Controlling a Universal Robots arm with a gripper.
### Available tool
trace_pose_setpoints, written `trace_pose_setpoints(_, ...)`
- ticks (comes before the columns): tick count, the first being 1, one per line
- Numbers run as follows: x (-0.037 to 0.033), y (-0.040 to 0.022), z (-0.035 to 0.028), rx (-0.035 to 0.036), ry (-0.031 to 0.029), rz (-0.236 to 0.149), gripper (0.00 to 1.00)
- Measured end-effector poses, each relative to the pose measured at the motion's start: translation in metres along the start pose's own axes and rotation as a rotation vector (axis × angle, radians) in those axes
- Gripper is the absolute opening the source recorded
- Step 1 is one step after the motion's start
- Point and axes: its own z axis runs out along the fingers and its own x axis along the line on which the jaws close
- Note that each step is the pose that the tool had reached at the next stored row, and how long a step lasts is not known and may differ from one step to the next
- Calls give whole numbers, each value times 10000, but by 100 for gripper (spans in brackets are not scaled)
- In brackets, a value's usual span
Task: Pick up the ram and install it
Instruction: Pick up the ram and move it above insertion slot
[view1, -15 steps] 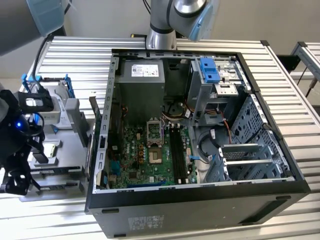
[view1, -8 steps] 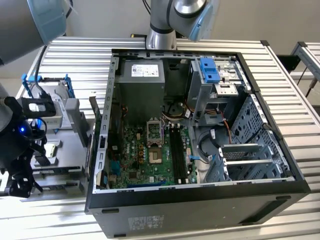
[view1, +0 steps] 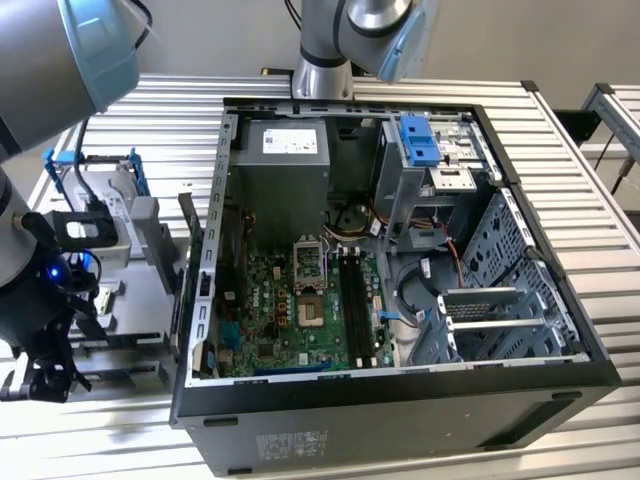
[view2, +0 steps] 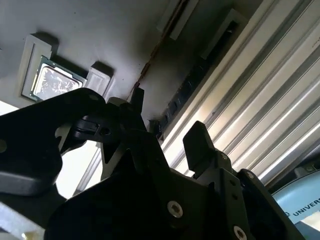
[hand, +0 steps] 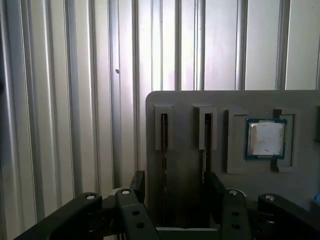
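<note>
Gripper fingers spread wide and holding nothing, poised over the grey tray without touching it, as both wrist views show. The ram stands on edge in a narrow slot of that tray and is seen edge-on as a thin dark strip. Its slot falls in the gap between the two fingers. A second slot just beside it also holds a thin dark strip, in line with the other finger. A square silver processor chip sits in a recess further along the same tray. In the exterior view the tray lies near the worktop's edge on the exterior view's left, beside the open computer case, with the arm over it. A hard drive in a blue bracket stands at the tray's far end. Inside the case lie the green motherboard and its black memory slots, no stick in them.
</note>
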Motion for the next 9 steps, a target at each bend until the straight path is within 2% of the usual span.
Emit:
trace_pose_setpoints(7, 2, 2, 126, 0, 1, 1, 100)
trace_pose_setpoints(9, 3, 2, 140, -1, 1, 2, 100)
